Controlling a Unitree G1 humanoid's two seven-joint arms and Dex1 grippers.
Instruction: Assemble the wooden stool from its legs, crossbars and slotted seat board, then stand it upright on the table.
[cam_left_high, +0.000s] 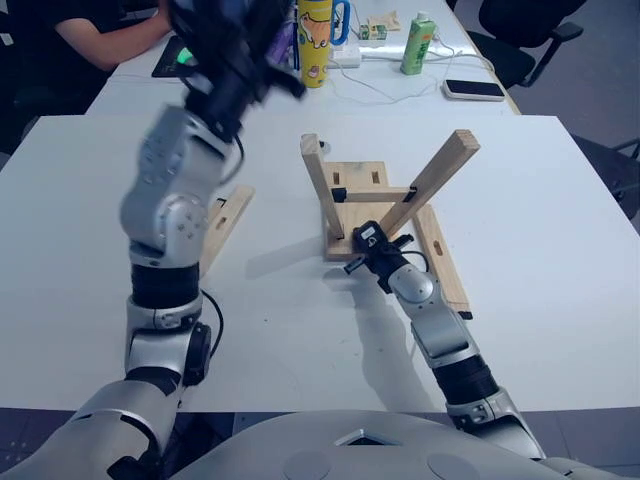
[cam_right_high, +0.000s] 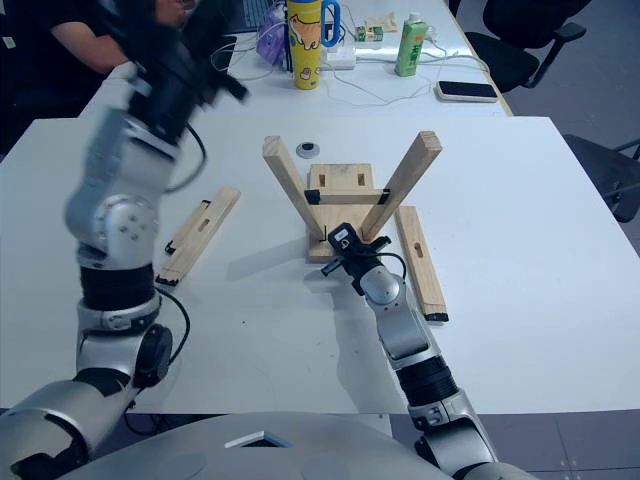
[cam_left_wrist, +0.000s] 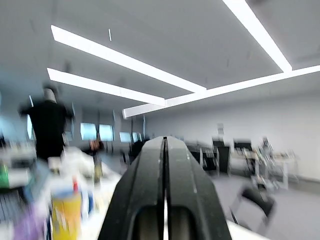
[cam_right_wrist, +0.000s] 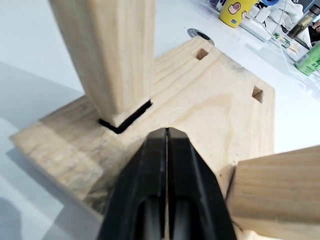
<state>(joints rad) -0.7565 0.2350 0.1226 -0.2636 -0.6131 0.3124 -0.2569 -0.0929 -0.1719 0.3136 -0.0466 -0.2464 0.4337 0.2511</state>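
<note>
**Partly built stool with the right claw at the seat board.**

The slotted seat board lies flat on the worktop at the centre of the head views. Two legs stand in its slots and splay apart: one leg leans toward the left of the frame, the other leg toward the right. A crossbar bridges them low down. Three loose wooden pieces lie flat on the worktop, two at centre left and one just beside the board's right edge.

**Risks.**
- In the right wrist view a dark gap shows at the foot of the nearer leg, so you should judge that joint as loosely seated.
- A push from the claw could slide the unclamped board across the worktop.
- The same push could rock the leg out of its slot, which would probably free the crossbar as well.
- The raised left arm could strike the left-leaning leg if you bring it down without clearing it.

**Arm pose.**
- Your right arm stretches forward and low from the bottom of the frame. Its right claw is pressed together and pinches nothing, with the tips at the board's near edge between the two legs.
- Your left arm is lifted high at the upper left, well apart from the stool. Its left claw is likewise pressed together and empty, pointing up toward the ceiling lights.
</note>
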